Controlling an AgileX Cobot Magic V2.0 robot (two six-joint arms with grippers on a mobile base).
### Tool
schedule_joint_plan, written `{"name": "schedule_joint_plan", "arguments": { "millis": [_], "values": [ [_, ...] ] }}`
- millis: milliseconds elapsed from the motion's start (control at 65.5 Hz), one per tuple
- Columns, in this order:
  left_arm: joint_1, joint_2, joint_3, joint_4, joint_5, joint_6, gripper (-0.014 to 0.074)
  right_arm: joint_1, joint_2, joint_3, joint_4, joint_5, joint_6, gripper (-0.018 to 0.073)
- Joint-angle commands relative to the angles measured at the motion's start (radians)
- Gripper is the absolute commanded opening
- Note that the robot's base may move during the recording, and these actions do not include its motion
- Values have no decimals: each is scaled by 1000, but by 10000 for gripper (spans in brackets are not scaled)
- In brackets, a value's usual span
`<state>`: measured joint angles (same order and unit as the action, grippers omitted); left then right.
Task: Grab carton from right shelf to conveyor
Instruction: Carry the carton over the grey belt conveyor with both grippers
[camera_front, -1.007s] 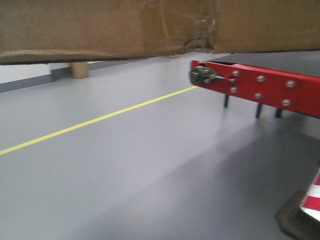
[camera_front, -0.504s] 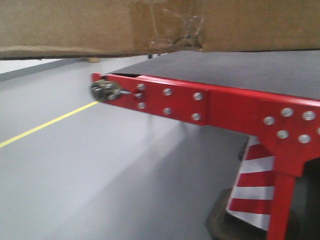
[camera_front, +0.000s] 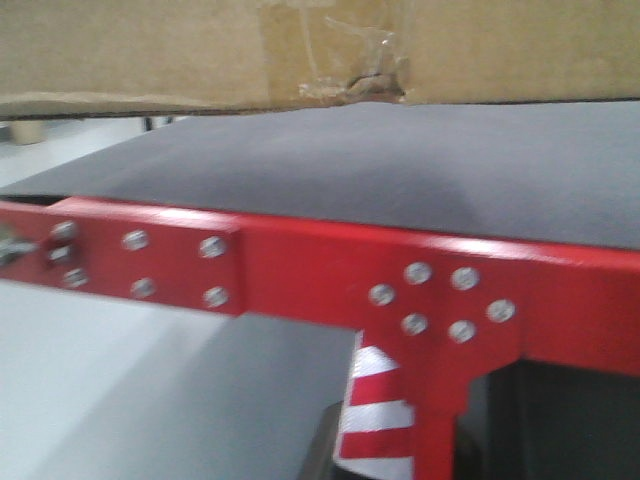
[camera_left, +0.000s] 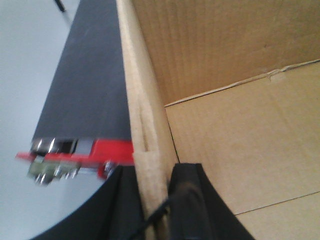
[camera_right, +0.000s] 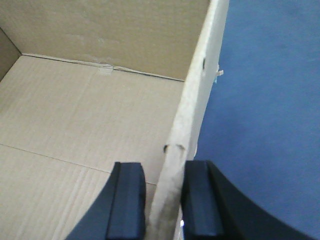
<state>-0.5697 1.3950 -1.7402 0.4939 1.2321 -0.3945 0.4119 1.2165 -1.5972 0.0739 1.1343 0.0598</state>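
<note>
Here the left gripper (camera_left: 155, 200) has its two black fingers closed down onto one upright wall of the carton (camera_left: 235, 130), one finger inside the open box and one outside, the board pinched between them. The right gripper (camera_right: 162, 205) clamps the opposite wall in the same way, its pads pressed against either face of the cardboard edge. The carton hangs between the two arms, open side up and with nothing inside. In the front view its torn, taped lower edge spans the top of the frame above the conveyor (camera_front: 400, 170). Whether the bottom touches the dark belt cannot be told, though the shadow beneath suggests a small gap. Both wrist views show belt just outside the gripped walls. The red frame (camera_front: 300, 260) with its bolt heads runs along the near edge of the belt, a red-and-white striped marker (camera_front: 375, 410) stands below it, and grey floor (camera_front: 150, 400) lies to the left. The right shelf is not in view. Judged progress: pickup is done and the carry is still under way; finishing the turn and approach, lowering onto the belt and releasing both grips remain.
</note>
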Motion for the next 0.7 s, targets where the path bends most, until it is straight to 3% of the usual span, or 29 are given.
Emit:
{"name": "schedule_joint_plan", "arguments": {
  "millis": [0,687],
  "values": [
    [-1,-12,-4,77,-11,15,-16,1,-14,-7,-1,-21,-17,-66],
    [-1,-12,-4,77,-11,15,-16,1,-14,-7,-1,-21,-17,-66]
  ]
}}
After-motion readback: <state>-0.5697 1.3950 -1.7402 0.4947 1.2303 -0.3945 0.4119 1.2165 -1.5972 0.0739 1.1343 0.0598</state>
